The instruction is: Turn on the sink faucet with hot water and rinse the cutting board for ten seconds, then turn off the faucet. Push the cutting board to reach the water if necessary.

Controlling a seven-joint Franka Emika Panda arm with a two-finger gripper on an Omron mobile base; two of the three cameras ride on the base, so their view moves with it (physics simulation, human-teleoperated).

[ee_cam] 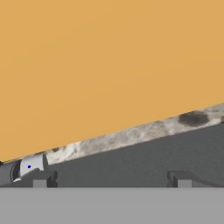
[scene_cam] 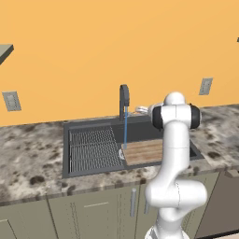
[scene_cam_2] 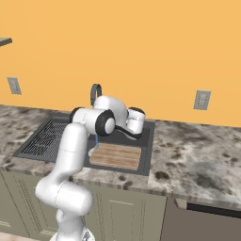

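Note:
The sink faucet (scene_cam: pixel 124 99) stands at the back of the sink (scene_cam: pixel 66 148), its arch also rising behind my arm (scene_cam_2: pixel 95 91). The water (scene_cam: pixel 125 131) runs as a thin blue stream onto the left end of the cutting board (scene_cam: pixel 144 151). That striped wooden board (scene_cam_2: pixel 116 156) lies flat in the right part of the basin. My gripper (ee_cam: pixel 112 179) is open, its fingertips (ee_cam: pixel 43 179) far apart with nothing between them. It faces the sink's back rim, to the right of the faucet. A grey faucet part with a blue dot (ee_cam: pixel 27 167) sits at the hand view's lower left.
A ridged dark drying rack (scene_cam: pixel 91 149) fills the sink's left half. Speckled granite counter (scene_cam_2: pixel 197 150) runs on both sides, with the orange wall (ee_cam: pixel 109 65) close behind. Wall outlets (scene_cam: pixel 206 86) hang above the counter. My own arm (scene_cam: pixel 175 154) hides the sink's right end.

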